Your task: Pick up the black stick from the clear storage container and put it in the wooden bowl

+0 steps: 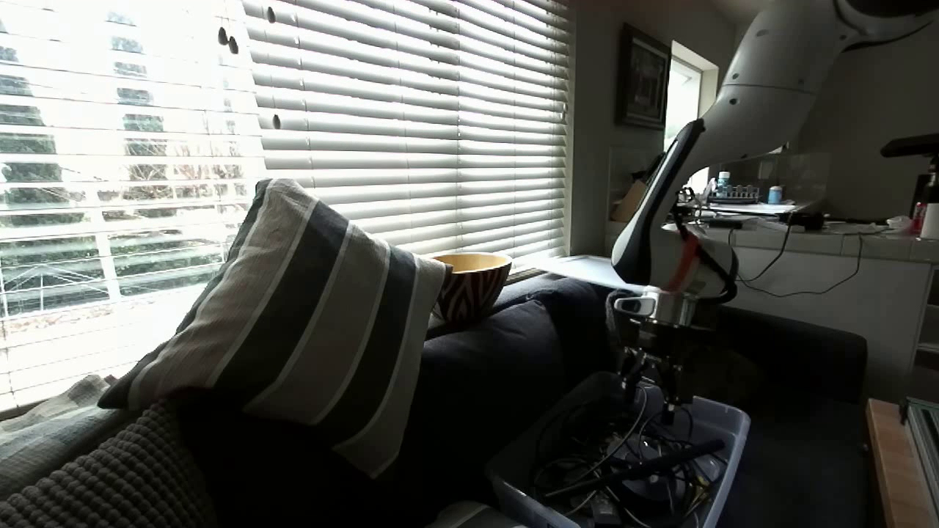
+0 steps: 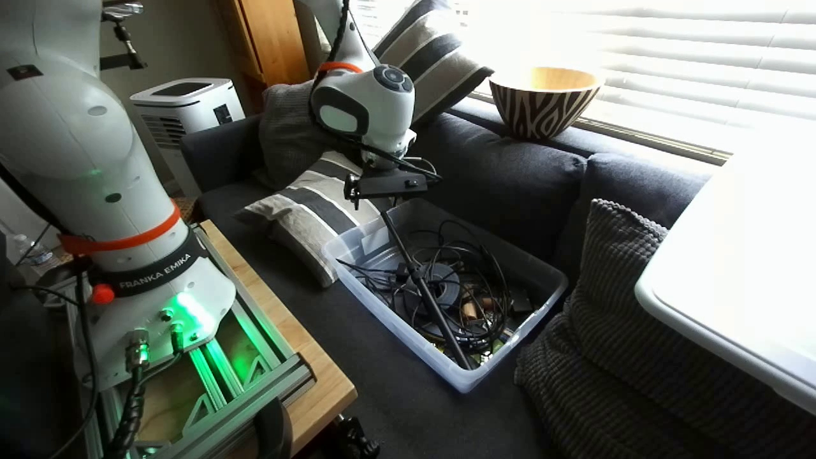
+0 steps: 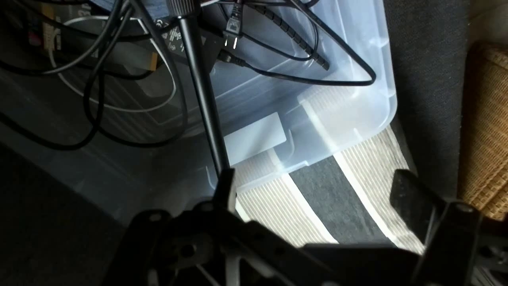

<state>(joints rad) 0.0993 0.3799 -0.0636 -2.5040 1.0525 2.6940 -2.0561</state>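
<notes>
In an exterior view, we see the pincer above the clear storage container; the wooden bowl, partly behind a striped pillow, stands between 10 and 11 o'clock of the container. In an exterior view, we find the black stick in the container, slanting from 11 to 5 o'clock, with the bowl off at 1 o'clock. In the wrist view, the pincer's jaws stand wide apart; the stick passes behind one fingertip, whether touching, we cannot tell.
</notes>
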